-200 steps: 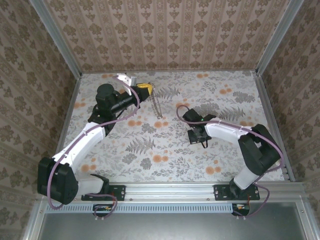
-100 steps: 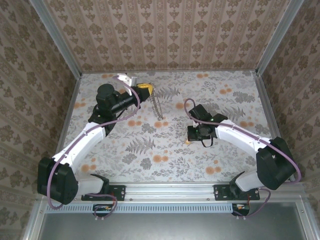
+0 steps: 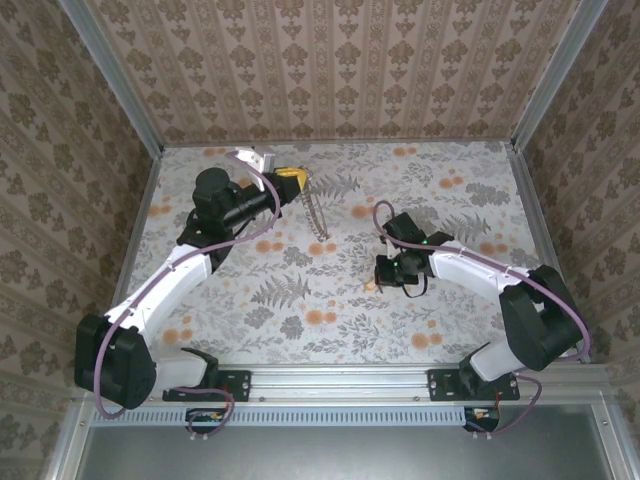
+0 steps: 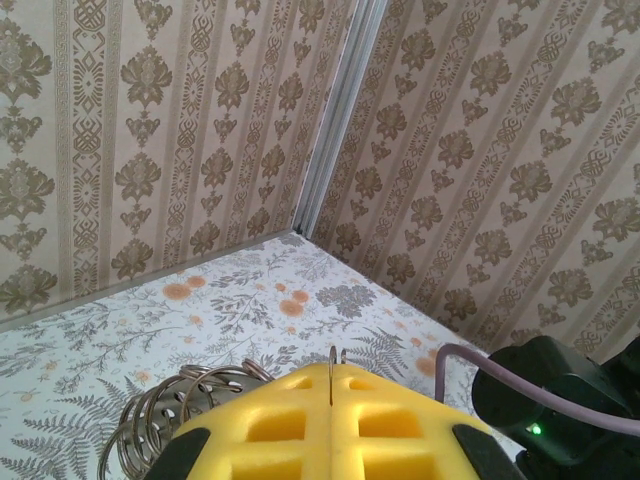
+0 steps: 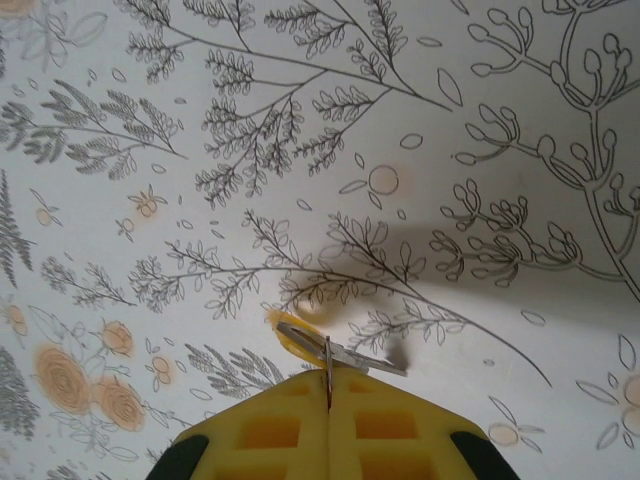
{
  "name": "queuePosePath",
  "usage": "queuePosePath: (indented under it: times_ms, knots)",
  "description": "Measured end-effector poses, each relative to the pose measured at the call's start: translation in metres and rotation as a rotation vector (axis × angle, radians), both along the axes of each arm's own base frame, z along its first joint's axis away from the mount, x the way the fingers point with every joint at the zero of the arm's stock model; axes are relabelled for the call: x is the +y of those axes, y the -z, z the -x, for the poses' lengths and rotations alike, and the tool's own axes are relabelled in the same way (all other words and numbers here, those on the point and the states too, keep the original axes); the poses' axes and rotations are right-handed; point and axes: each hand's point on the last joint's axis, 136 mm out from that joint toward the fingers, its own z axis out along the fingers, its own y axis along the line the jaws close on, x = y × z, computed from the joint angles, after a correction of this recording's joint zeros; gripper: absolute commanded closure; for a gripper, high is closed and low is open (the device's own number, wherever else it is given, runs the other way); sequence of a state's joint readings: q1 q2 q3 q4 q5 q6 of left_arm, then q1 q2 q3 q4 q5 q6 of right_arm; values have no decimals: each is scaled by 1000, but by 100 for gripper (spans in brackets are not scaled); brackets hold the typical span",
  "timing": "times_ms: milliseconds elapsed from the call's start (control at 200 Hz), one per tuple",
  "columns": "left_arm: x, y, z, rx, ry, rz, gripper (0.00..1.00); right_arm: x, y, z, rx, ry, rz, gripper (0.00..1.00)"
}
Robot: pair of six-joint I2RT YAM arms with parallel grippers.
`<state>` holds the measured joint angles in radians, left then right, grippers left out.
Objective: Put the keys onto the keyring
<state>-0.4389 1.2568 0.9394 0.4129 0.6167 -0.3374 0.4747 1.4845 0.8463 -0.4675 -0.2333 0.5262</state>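
Your left arm reaches to the far left of the table point(image 3: 300, 300). Its left gripper point(image 3: 292, 177) point(image 4: 332, 400) sits near the back wall, yellow pads pressed flat together with no gap between them. A thin metal wire stands up out of the seam where the pads meet. That is the keyring point(image 3: 316, 212) point(image 4: 185, 405), pinched at one edge.

- From above, you see the keyring as a narrow dull-metal streak. It runs from the pad tips toward the table's middle.
- From the left wrist, it shows as a bunch of overlapping loops low on the left, just beside the pad.
- You cannot tell from either view whether its free end touches the tabletop.

Your right arm bends in toward the centre. The right gripper point(image 3: 385, 272) point(image 5: 327, 390) points down at the table, well apart from the keyring. Its pads are also closed tight, and they hold the key point(image 3: 370, 287) point(image 5: 335, 350).

- The key lies crosswise at the very tips of the pads.
- Its yellow-orange head pokes out to the left of the seam, and the grey metal shank pokes out to the right.
- The grip is narrow, on the key's middle.
- A soft shadow of the key and pads falls on the floral surface just beyond.

A purple cable point(image 4: 480, 362) crosses the lower right of the left wrist view.
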Motion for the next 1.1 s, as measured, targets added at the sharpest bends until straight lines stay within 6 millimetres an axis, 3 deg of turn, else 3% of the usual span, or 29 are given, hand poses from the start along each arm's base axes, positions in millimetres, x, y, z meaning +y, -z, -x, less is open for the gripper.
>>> queuePosePath:
  times_ms: [160,340,630,825,1100]
  knots:
    - [0,0,0,0,0,0,100,-3,2,-4,1,17,-103,100]
    - [0,0,0,0,0,0,100,5,-10,-8,-29,-18,-265,100]
    - [0,0,0,0,0,0,100,27,-53,-3,-132,-160,-475,100]
    - [0,0,0,0,0,0,100,28,-91,-1,-247,-231,-550,100]
    - [0,0,0,0,0,0,100,24,-110,1,-301,-250,-601,100]
